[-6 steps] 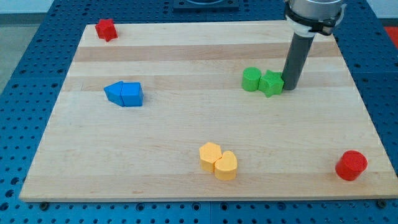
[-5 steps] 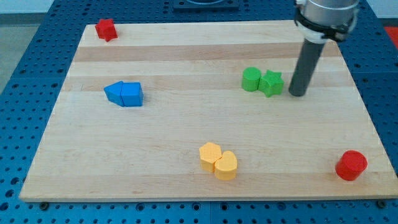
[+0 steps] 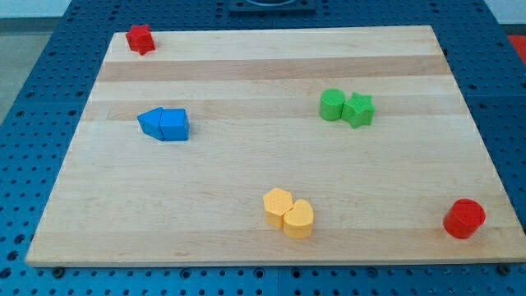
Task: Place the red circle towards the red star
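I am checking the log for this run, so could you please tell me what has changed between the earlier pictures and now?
My tip has gone out of view: it stood just right of the green star, moved a little further right, and now does not show at all. No block moved. The red circle is still at the board's lower right corner, the red star at the upper left, and the green, blue and yellow pairs lie as before.

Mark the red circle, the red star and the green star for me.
red circle [image 3: 464, 218], camera view, on its round top face.
red star [image 3: 140, 38], camera view, on its top centre.
green star [image 3: 358, 108], camera view, on its top centre.
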